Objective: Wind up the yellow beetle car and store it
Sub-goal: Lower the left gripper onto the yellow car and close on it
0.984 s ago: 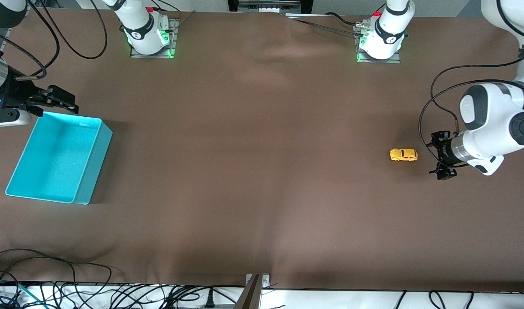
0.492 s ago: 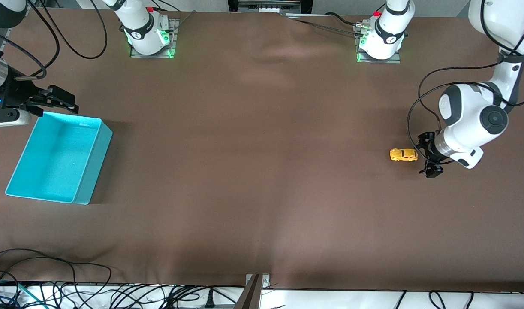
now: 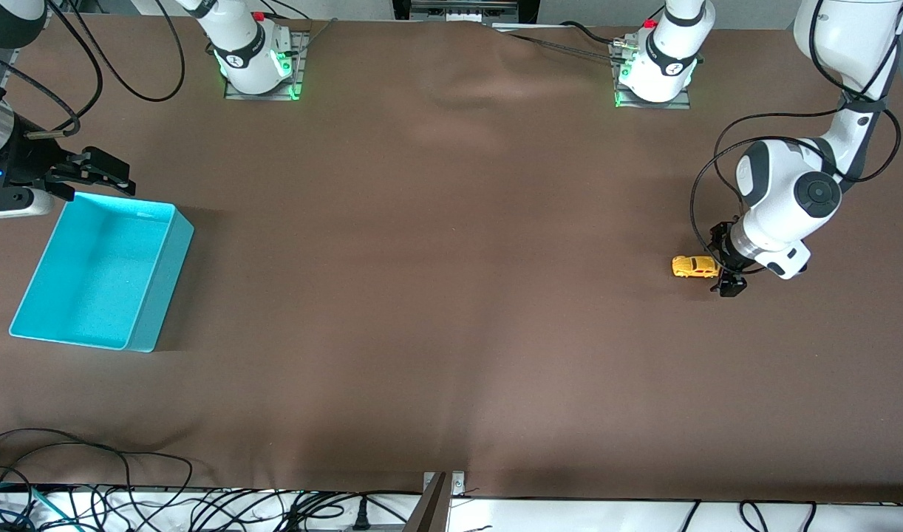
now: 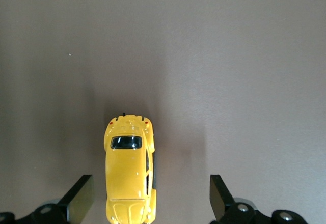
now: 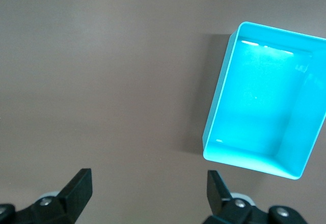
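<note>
The yellow beetle car stands on its wheels on the brown table toward the left arm's end. My left gripper is low at one end of the car, open. In the left wrist view the car lies lengthwise between the two fingertips, closer to one than the other, touching neither. My right gripper waits open and empty over the table, beside the edge of the turquoise bin that is farthest from the front camera. The right wrist view shows the empty bin off to one side of the right gripper.
The brown cloth has shallow wrinkles near the arm bases. Cables lie along the table edge nearest the front camera. The wide stretch of table between the car and the bin holds no objects.
The left arm has swung in toward the car, bringing its open gripper from a short way off to around the car's end. The car, bin and right arm have not moved.
</note>
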